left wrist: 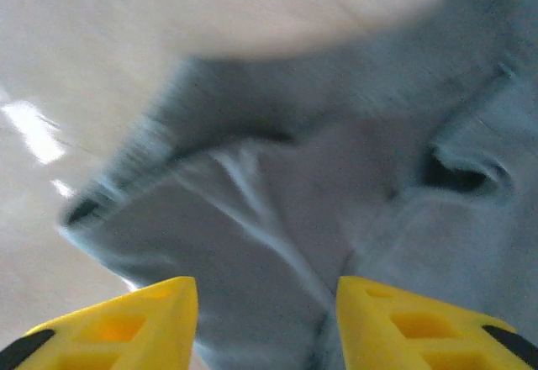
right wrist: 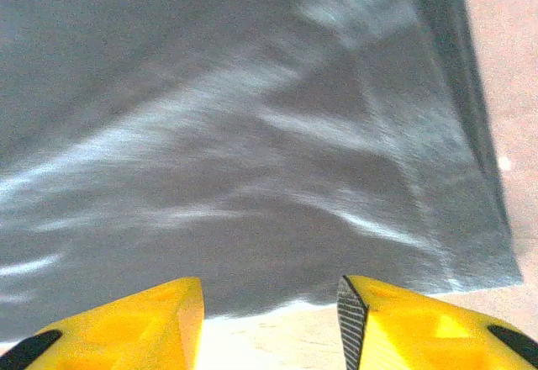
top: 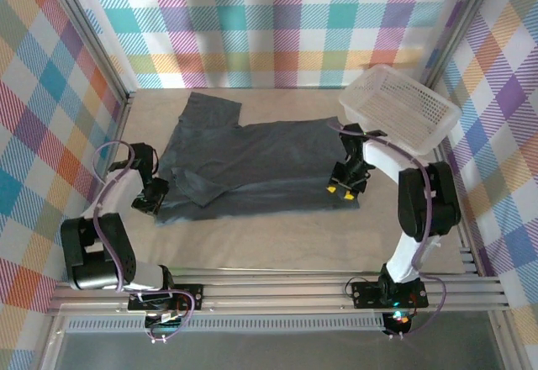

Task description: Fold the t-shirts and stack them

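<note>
A dark slate blue-grey t-shirt [top: 252,164] lies spread flat across the middle of the table, one sleeve folded over near its left end. My left gripper [top: 151,195] hovers at the shirt's left edge, open, with rumpled fabric [left wrist: 277,219] between and beyond its yellow fingers [left wrist: 126,328]. My right gripper [top: 343,189] sits at the shirt's near right corner, open, its fingers [right wrist: 420,328] straddling the hem [right wrist: 277,298] where cloth meets bare table.
A white plastic lattice basket [top: 398,105] stands tilted at the back right, close behind the right arm. Checked walls enclose the table [top: 277,248] on three sides. A metal rail runs along the near edge.
</note>
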You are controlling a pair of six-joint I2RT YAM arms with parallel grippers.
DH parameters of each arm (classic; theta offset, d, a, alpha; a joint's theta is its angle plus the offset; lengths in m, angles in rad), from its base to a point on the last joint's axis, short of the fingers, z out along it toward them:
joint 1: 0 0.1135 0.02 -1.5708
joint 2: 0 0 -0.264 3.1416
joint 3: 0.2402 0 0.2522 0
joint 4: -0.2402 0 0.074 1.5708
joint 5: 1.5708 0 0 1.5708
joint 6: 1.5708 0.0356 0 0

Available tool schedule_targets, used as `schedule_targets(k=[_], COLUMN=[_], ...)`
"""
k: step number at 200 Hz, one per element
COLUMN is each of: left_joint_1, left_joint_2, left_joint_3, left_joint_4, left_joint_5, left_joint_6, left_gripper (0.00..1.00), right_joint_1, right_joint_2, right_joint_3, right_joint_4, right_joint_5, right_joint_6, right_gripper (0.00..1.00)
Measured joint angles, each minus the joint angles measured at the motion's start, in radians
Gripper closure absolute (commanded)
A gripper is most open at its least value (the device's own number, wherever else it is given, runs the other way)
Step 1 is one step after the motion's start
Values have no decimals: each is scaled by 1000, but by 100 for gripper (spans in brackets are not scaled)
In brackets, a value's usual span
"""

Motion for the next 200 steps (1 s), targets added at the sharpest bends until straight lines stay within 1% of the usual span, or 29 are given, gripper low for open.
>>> schedule_targets(k=[16, 41, 63, 89, 99, 114, 129, 168, 200], left_joint_1=[-78, -168, -200, -207, -208, -210, -212, -219, -225], left_joint_2=[-24, -29, 1, 57, 71, 94, 113, 128, 159], left_joint_3=[-31, -131, -177, -181, -181, -181, -180, -151, -86], left_joint_4=[70, 190, 255, 319, 340, 367, 382, 385, 375], left_joint_5=[68, 149, 186, 199, 199, 198, 198, 191, 186], left_joint_6=[-58, -174, -253, -301, -310, -320, -329, -321, -289], left_gripper=[43, 42, 43, 47, 51, 60, 73, 100, 100], right_joint_1=[0, 4, 14, 28, 32, 32, 32, 32, 32], right_joint_2=[-27, -31, -31, -31, -31, -31, -32, -39, -41], right_joint_3=[17, 26, 26, 26, 26, 26, 25, 3, -3], right_joint_4=[46, 97, 121, 134, 137, 141, 143, 148, 150], right_joint_5=[-41, -107, -151, -179, -185, -191, -193, -193, -193], right_joint_6=[-18, -34, -37, -37, -37, -36, -36, -36, -35], right_gripper=[50, 50, 50, 50, 50, 51, 51, 52, 52])
